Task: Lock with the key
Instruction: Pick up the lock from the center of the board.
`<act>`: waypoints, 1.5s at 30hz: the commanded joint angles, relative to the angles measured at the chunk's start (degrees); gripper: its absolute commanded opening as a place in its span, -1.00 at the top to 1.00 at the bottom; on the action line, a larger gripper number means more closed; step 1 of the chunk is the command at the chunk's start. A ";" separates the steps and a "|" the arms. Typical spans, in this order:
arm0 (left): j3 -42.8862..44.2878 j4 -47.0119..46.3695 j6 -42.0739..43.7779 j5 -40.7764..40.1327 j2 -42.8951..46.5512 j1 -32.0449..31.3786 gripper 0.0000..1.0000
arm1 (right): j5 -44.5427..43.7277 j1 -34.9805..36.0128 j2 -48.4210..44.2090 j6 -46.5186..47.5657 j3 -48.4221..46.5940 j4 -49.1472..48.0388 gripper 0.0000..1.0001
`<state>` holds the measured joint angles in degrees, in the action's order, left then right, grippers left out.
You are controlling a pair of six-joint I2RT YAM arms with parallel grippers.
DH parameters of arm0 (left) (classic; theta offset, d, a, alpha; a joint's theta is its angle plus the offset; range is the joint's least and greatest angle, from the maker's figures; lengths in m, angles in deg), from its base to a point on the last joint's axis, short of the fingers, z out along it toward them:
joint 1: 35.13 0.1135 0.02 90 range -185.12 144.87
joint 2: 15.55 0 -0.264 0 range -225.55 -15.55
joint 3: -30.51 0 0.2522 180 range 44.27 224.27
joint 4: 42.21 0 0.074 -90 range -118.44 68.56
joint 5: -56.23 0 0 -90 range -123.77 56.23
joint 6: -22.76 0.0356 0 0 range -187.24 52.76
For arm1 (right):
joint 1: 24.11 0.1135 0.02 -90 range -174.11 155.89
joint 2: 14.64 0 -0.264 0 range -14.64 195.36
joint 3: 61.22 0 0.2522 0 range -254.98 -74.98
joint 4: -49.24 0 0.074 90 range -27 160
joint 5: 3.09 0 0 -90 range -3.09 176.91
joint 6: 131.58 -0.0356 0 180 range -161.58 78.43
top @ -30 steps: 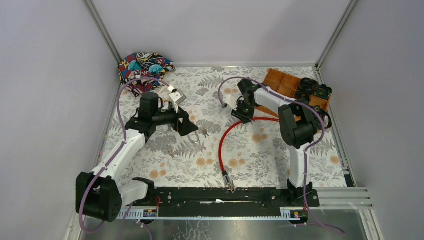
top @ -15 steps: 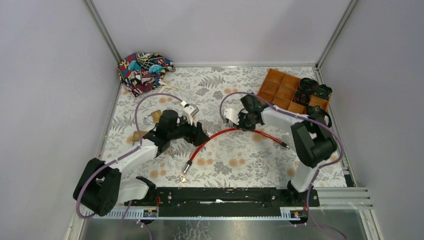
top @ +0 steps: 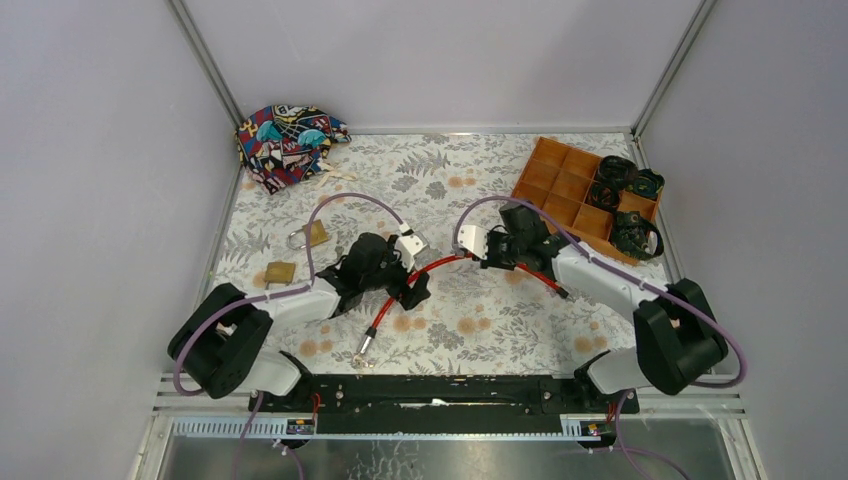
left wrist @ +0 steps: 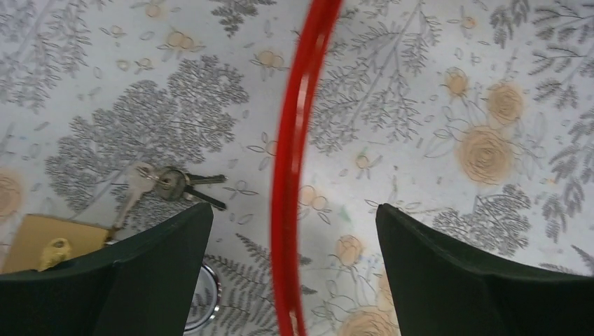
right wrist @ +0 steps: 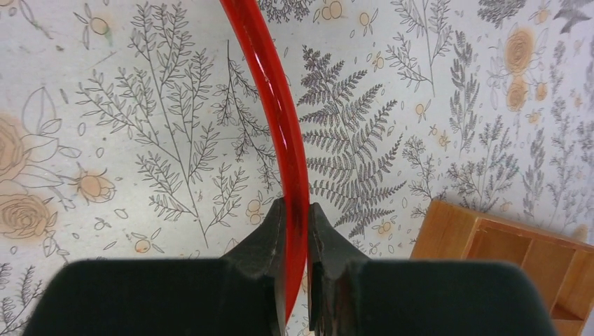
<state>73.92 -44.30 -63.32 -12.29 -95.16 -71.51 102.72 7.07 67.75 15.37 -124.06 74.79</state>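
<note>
Presently, the right claw [right wrist: 294, 225] is clenched on the red cable [right wrist: 274, 112]. In the right wrist view both fingertips press the cable's sides and the cable arcs up and away over the surface [top: 450, 180]. From overhead this grip sits near the middle of the floral surface, just in front of the orange tray [top: 560, 185].

Left claw [left wrist: 294, 210]: released, fingers spread wide. The red cable passes between them without touching either finger [left wrist: 161, 259]. Overhead, this claw is low over the cable, left of centre.

Cable run, overhead: one metal-tipped end lies near the front edge. The line climbs past the left claw, reaches the right claw, then trails on to a second end on the right.

Keys [left wrist: 168, 185]: a small bunch on a ring, lying flat on the surface, left of the cable and just beyond the left finger. Not held by anything. Cannot find them overhead; the left arm covers that spot.

Padlock [top: 305, 236]: brass body, silver shackle, lying on the left side of the surface, well apart from both claws.

Patterned cloth [top: 288, 135] bunched in the far left corner. Tray holds black items in its right-hand compartments.
</note>
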 commanded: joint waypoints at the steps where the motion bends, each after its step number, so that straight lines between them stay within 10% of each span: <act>1: 3.52 -5.85 5.27 -5.82 -1.43 -0.09 -0.90 | 2.56 0.81 -6.66 -0.53 1.46 -4.37 1.00; 8: 7.82 -0.35 11.28 4.19 -0.36 -0.05 -0.91 | 1.94 0.75 -8.29 -0.32 2.25 -3.37 1.00; 19: 6.74 -0.72 6.45 8.80 -3.53 -0.09 -0.24 | 3.31 1.16 -14.24 -0.04 3.53 -2.59 1.00; 22: 6.57 0.99 7.34 12.93 -3.21 -0.16 0.24 | 3.90 1.11 -15.15 -0.85 4.11 -3.24 1.00; 24: 6.98 1.24 6.00 13.38 -2.33 -0.26 0.98 | 3.82 1.13 -15.45 -1.76 4.32 -3.30 1.00; 26: 8.20 2.37 4.60 13.56 -0.77 -0.27 1.00 | 2.89 1.15 -15.78 -3.67 4.06 -3.01 0.98; 31: 14.27 11.20 2.95 12.91 4.98 -0.18 1.00 | -0.43 0.93 -18.35 -15.51 -0.09 1.52 -0.37; 35: 16.49 17.00 3.85 16.48 11.06 -0.12 1.00 | 1.71 -0.40 -20.90 -23.71 -4.22 8.69 -0.96; 45: 21.39 19.53 -1.09 21.06 21.08 1.39 1.00 | 10.18 -8.24 -28.90 -34.58 -9.76 18.70 -0.87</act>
<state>91.45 -23.60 -60.63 5.74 -77.06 -70.87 109.33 -0.12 42.46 -13.11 -132.58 90.51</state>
